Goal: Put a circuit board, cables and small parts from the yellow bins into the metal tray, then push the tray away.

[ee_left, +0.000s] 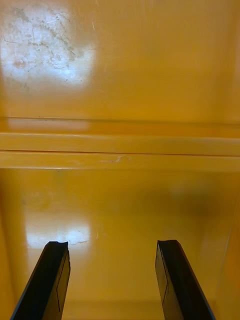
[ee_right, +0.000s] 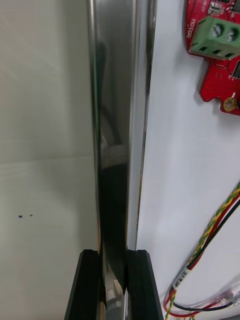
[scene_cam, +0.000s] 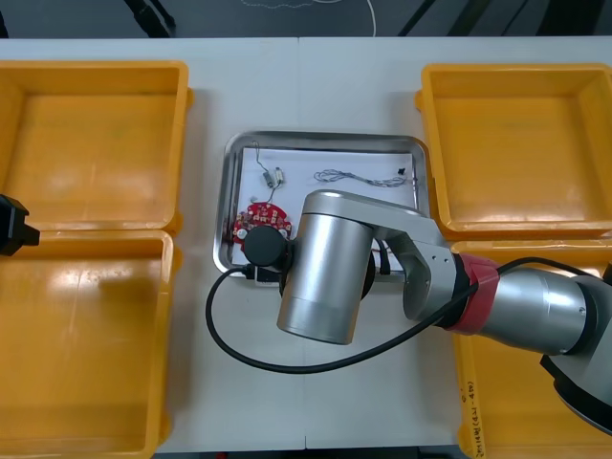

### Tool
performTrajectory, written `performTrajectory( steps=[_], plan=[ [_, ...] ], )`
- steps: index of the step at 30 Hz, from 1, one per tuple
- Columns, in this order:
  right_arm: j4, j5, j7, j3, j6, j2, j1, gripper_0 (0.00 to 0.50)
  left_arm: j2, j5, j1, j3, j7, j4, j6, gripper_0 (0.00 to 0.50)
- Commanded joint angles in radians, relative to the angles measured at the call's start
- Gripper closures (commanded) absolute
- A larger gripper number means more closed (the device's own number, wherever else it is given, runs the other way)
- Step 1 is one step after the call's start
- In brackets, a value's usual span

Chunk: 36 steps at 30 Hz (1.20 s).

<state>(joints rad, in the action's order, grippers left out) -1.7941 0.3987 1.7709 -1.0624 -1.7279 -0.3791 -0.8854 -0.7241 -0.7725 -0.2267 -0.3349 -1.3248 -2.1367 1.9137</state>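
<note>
Right arm [scene_cam: 535, 304]: comes in at lower right of the front view. Silver forearm with a red band, then a bend toward frame centre.

Wrist [scene_cam: 325, 263]: a fat silver cylinder at dead centre, tipped steeply down toward the tabletop, covering what lies beneath it.

Right hand [ee_right: 114, 254]: black fingers [ee_right: 90, 280] stand a narrow way apart, pinched on the wall of the metal tray [ee_right: 115, 125], which runs up between them.

Left arm: parked. Left hand [scene_cam: 13, 226] is a black stub at the left edge of the front view, mid-height. In its own wrist view its two fingers [ee_left: 52, 275] stand wide apart.
</note>
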Motion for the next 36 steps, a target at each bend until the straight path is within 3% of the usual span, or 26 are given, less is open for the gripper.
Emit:
performTrajectory(
  steps=[1,21,36],
  plan=[
    [0.025,0.003,0.032,0.038,0.028,0.034,-0.061,0.5,-0.046,-0.007,0.017,-0.03,-0.105,-0.034,0.006,0.0],
    [0.211,0.018,0.076,0.075,0.172,0.088,-0.13,0.5,-0.046,-0.007,0.017,-0.03,-0.105,-0.034,0.006,0.0],
    [0.348,0.028,0.177,0.121,0.255,0.123,-0.173,0.5,-0.046,-0.007,0.017,-0.03,-0.105,-0.034,0.006,0.0]
  ],
)
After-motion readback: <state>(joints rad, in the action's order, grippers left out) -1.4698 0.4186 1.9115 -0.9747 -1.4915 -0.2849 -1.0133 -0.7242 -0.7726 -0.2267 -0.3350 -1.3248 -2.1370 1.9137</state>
